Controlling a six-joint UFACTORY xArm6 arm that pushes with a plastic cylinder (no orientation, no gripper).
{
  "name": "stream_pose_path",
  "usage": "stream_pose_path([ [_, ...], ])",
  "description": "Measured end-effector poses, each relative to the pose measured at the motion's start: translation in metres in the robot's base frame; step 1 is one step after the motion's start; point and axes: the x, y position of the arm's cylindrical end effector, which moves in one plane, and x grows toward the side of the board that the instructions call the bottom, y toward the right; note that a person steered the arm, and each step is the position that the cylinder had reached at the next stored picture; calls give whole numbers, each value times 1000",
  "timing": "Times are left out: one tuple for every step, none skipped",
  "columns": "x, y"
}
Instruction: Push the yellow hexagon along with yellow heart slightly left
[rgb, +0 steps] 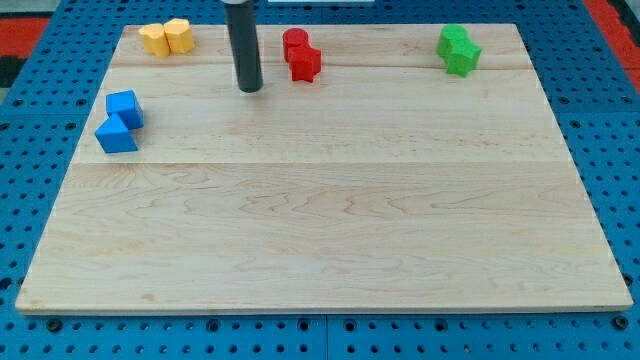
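My tip (250, 88) sits on the wooden surface (320, 220) near the view's top, no jaws on this rod. Yellow hexagon (178, 35) and yellow heart (154, 39) touch at top left, well left of my tip. Two red blocks (301, 55) just right of it. Blue pair (120, 121) far left, green pair (458, 49) top right.

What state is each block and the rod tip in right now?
Yellow pair: touching, top left edge of the board.
Red pair: touching, top centre.
Green pair: touching, top right.
Blue pair: touching, left side.
My tip: on the board between yellow and red pairs, touching neither.
Board: flat, wooden.
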Motion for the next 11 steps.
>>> stream_pose_path([
  [-24,-12],
  [-58,-12],
  [-98,-16],
  [-114,-21],
  [-114,-24],
  [-114,-31],
  [-114,-46],
  [-114,-63],
  [-114,-83],
  [-115,-116],
  [-114,-143],
])
